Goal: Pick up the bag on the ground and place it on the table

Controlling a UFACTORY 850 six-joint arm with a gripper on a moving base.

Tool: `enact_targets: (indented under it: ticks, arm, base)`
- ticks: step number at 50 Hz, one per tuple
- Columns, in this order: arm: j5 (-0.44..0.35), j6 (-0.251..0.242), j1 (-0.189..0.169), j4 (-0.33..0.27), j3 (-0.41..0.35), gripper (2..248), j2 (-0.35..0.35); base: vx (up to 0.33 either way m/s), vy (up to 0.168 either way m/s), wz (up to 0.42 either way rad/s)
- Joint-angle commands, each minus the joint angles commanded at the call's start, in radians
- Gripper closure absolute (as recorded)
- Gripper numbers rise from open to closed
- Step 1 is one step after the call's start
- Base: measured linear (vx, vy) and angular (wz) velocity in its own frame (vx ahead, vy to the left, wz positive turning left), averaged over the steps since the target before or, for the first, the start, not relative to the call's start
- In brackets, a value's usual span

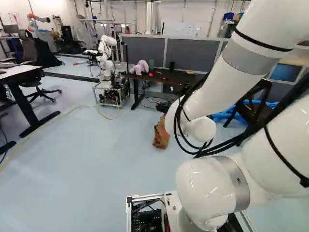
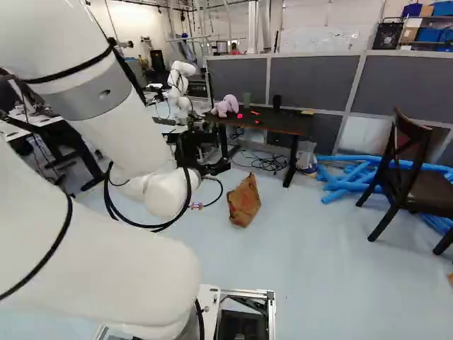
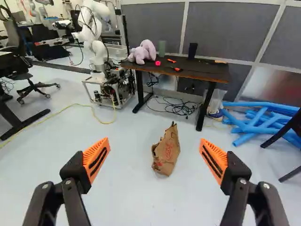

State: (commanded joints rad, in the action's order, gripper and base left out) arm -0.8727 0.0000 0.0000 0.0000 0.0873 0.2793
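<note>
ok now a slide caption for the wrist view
Open hand facing a brown paper bag on the floor, dark table beyond

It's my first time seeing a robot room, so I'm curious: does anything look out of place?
A crumpled brown bag stands on the floor, an odd spot for it. Black cables lie tangled beneath the table, and blue tubes lie in a loose, criss-crossed heap near it. I see nothing clearly spilled or damaged.
</note>
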Motion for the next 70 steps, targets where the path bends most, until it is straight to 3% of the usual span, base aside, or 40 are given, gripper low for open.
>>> enact_targets:
  ticks: [34,70]
  arm:
    - [0.0,0.0,0.0,0.0,0.0,3,0.0]
    - [0.0,0.0,0.0,0.0,0.0,3,0.0]
  base:
    - [0.217,-0.001,-0.208]
    - [0.211,0.047,-0.025]
